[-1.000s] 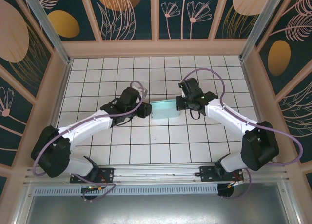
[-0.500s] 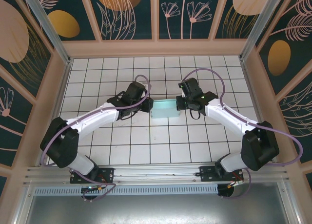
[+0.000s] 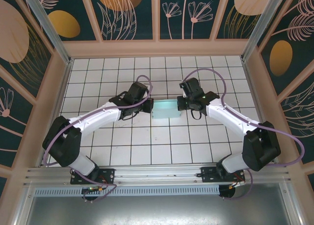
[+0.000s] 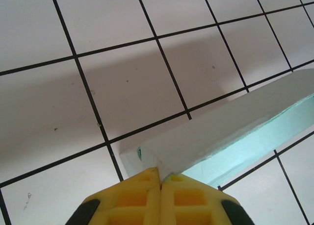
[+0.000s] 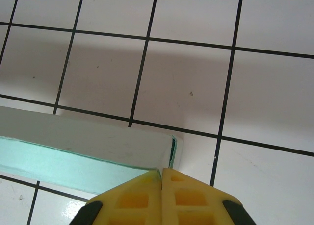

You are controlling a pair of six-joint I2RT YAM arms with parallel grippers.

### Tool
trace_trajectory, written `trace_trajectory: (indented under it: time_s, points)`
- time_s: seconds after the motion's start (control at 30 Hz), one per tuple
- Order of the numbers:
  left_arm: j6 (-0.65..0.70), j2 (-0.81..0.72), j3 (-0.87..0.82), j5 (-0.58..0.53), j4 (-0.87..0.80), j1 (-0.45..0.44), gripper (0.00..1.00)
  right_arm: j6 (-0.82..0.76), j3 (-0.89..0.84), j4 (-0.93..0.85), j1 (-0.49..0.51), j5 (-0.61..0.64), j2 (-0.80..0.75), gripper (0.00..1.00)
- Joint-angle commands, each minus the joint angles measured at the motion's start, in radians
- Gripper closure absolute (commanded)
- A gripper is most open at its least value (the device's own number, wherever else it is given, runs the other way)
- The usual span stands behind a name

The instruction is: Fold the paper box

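Note:
The paper box (image 3: 166, 110), pale mint with white outer walls, is held above the white tiled floor between both grippers. At the box's left end, my left gripper (image 3: 148, 106) is shut. In the left wrist view its yellow fingertips (image 4: 161, 178) pinch the corner of the paper box (image 4: 221, 132) wall, whose mint inside shows to the right. My right gripper (image 3: 180, 106) is shut at the right end. Seen from the right wrist, its fingertips (image 5: 161, 172) pinch the thin wall edge of the paper box (image 5: 88, 144).
Wooden-framed walls (image 3: 157, 47) with dark patterned panels close in the tiled floor (image 3: 162, 141) at the back and on both sides. A metal rail (image 3: 157, 173) carrying the arm bases runs along the near edge. Purple cables loop over both arms.
My left arm has swung in toward the box's left end and its gripper has shut on the box wall. The right arm and the box have stayed put.

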Motion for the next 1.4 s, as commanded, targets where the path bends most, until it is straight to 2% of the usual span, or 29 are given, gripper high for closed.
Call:
trace_trajectory:
  time_s: [0.0,0.17,0.37,0.47,0.67,1.0,1.37]
  points:
    - [-0.042,0.016,0.039,0.036,-0.049,-0.003,1.00,0.002,0.026,-0.031,-0.002,0.008,0.006,1.00]
    - [-0.131,0.025,0.092,0.090,-0.098,0.000,1.00,-0.014,0.013,-0.040,-0.001,0.043,0.005,1.00]
    - [-0.292,0.030,0.094,0.216,-0.061,0.012,1.00,-0.020,0.012,-0.035,0.000,0.043,0.008,1.00]
    - [-0.316,0.031,0.100,0.242,-0.055,0.016,1.00,-0.022,0.011,-0.031,0.001,0.042,0.010,1.00]
    - [-0.312,0.038,0.109,0.252,-0.070,0.030,1.00,-0.024,0.006,-0.029,0.002,0.044,0.013,1.00]
    - [-0.240,0.085,0.082,0.193,-0.082,0.029,1.00,-0.008,-0.017,0.008,0.008,0.024,0.017,1.00]
    - [-0.213,0.091,0.025,0.146,-0.070,0.002,1.00,-0.024,-0.260,0.247,0.036,0.004,-0.118,1.00]
